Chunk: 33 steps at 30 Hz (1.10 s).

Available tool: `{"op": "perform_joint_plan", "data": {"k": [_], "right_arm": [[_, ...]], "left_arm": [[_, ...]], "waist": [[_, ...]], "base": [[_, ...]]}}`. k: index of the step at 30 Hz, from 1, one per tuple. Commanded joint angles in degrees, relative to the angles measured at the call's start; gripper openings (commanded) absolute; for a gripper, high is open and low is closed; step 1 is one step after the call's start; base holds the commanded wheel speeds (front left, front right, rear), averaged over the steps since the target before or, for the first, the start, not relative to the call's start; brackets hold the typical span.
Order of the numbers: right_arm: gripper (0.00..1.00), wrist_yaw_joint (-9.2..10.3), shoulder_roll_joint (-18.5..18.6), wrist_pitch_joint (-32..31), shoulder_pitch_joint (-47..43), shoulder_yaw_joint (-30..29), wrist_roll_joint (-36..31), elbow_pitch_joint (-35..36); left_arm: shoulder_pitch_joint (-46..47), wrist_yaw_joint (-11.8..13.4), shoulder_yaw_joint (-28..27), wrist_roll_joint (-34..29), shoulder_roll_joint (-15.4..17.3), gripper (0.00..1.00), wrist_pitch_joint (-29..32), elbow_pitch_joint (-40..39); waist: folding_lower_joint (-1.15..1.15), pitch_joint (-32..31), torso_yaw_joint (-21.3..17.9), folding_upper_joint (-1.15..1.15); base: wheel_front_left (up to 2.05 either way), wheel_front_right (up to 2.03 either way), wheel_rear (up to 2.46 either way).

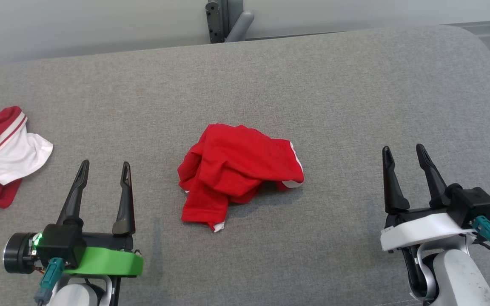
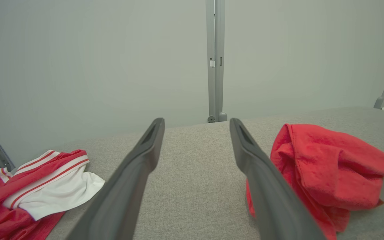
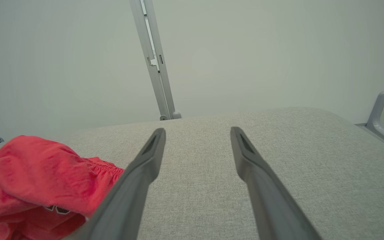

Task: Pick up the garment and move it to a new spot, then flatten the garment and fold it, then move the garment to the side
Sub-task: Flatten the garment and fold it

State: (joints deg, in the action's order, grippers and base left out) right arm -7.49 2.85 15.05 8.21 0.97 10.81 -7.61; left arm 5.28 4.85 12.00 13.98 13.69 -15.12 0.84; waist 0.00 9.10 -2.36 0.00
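Centrally in the head view, the crumpled red garment lies on the gray counter, between both grippers and touching neither. The left gripper at lower left and the right gripper at lower right have fingers spread, empty. A striped red-and-white cloth lies at the left edge.

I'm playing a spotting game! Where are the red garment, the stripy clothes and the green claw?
red garment [image 1: 238, 168], head view: middle of the crumpled heap.
stripy clothes [image 1: 15, 157], head view: the white panel.
left claw [image 1: 105, 163], head view: midway between its open fingertips.
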Motion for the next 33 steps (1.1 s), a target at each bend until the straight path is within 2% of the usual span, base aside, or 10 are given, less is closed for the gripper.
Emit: {"op": "perform_joint_plan", "data": {"k": [1, 9, 11, 14, 17, 21, 26, 27, 29, 33], "right_arm": [[1.00, 0.00, 0.1, 0.2, -0.7, -0.1, -0.1, 0.0], [1.00, 0.00, 0.1, 0.2, -0.6, -0.7, -0.5, 0.3], [1.00, 0.00, 0.1, 0.2, -0.5, -0.6, -0.5, 0.3], [1.00, 0.00, 0.1, 0.2, 0.2, 0.0, -0.4, 0.3], [1.00, 0.00, 0.1, 0.2, 0.5, 0.2, 0.1, 0.2], [1.00, 0.00, 0.1, 0.2, 1.3, 0.8, 0.6, 0.1], [1.00, 0.00, 0.1, 0.2, 1.7, 0.9, 0.9, 0.3], [1.00, 0.00, 0.1, 0.2, 1.9, 1.0, 1.0, 0.2], [1.00, 0.00, 0.1, 0.2, 2.0, 1.0, 1.2, 0.3], [1.00, 0.00, 0.1, 0.2, 2.1, 0.9, 1.4, 0.3]], "left_arm": [[-0.4, -0.3, -0.2, 0.0, -0.1, 1.00, 0.0, 0.2], [1.9, -1.9, 1.6, -1.1, -1.3, 1.00, 0.0, 0.2], [3.3, -3.7, 4.1, -1.3, -2.0, 1.00, 1.0, 0.7], [6.3, -8.1, 10.5, -1.8, -3.5, 1.00, 5.5, 2.1], [8.3, -10.5, 15.9, -2.0, -4.2, 1.00, 9.4, 4.3], [11.8, -11.9, 22.5, -2.0, -3.6, 1.00, 13.0, 8.0], [17.0, -12.3, 26.7, -5.0, -1.5, 1.00, 14.9, 13.4], [17.9, -12.3, 27.1, -5.6, -1.2, 0.87, 14.9, 14.4], [19.6, -12.2, 27.7, -6.1, -0.7, 0.00, 14.8, 16.0], [21.9, -12.3, 28.7, -5.4, 0.0, 0.00, 14.8, 17.0]], "waist": [[0.00, 0.0, 0.0, 0.00], [0.00, 0.4, 0.8, 0.00], [0.00, 0.9, 1.0, 0.00], [0.00, 1.7, 0.8, 0.00], [0.00, 2.4, 0.6, 0.00], [0.00, 3.4, -0.1, 0.00], [0.00, 4.7, -1.0, 0.00], [0.00, 4.9, -1.1, 0.00], [0.00, 5.3, -1.5, 0.00], [0.00, 5.9, -1.7, 0.00]], "base": [[0.00, 0.00, 0.00], [0.00, 0.00, 0.00], [0.00, 0.00, 0.00], [0.00, 0.00, 0.00], [0.00, 0.00, 0.00], [0.00, 0.00, 0.00], [0.00, 0.00, 0.00], [0.00, 0.00, 0.00], [0.00, 0.00, 0.00], [0.00, 0.00, 0.00]]}}
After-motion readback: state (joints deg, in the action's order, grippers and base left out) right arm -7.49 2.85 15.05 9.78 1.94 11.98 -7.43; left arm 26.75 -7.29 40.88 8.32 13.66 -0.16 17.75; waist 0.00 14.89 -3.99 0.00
